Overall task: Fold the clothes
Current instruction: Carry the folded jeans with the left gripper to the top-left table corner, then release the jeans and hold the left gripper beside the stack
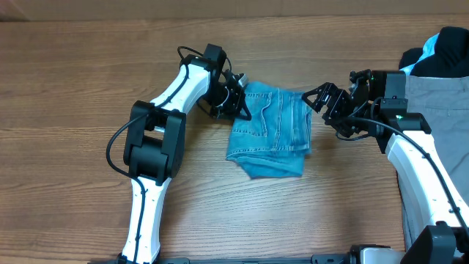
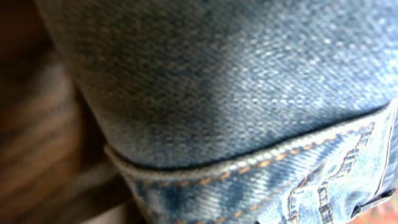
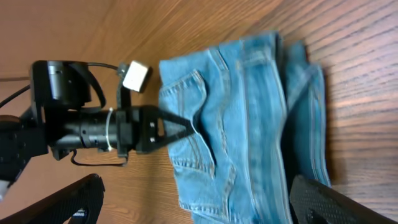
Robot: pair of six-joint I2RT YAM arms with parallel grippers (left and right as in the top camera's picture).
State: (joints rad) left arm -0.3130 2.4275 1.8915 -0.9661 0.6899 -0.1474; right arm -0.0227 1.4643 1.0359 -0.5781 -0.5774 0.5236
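The light-blue denim jeans point(image 1: 271, 132) lie folded into a compact stack mid-table, a stitched back pocket facing up. They also show in the right wrist view point(image 3: 249, 124). My left gripper point(image 1: 238, 104) is at the jeans' left edge. In the right wrist view its fingers point(image 3: 186, 126) meet at the tip on the denim by the pocket. Denim point(image 2: 236, 93) fills the left wrist view and hides the fingers. My right gripper point(image 1: 325, 105) is wide open and empty, just right of the jeans' upper right corner. Its fingers frame the jeans in its own view point(image 3: 199, 208).
A pile of other garments sits at the right edge behind my right arm: grey trousers point(image 1: 440, 99), a black garment point(image 1: 416, 60) and a pale blue one point(image 1: 448, 40). Bare wooden table point(image 1: 73, 88) surrounds the jeans.
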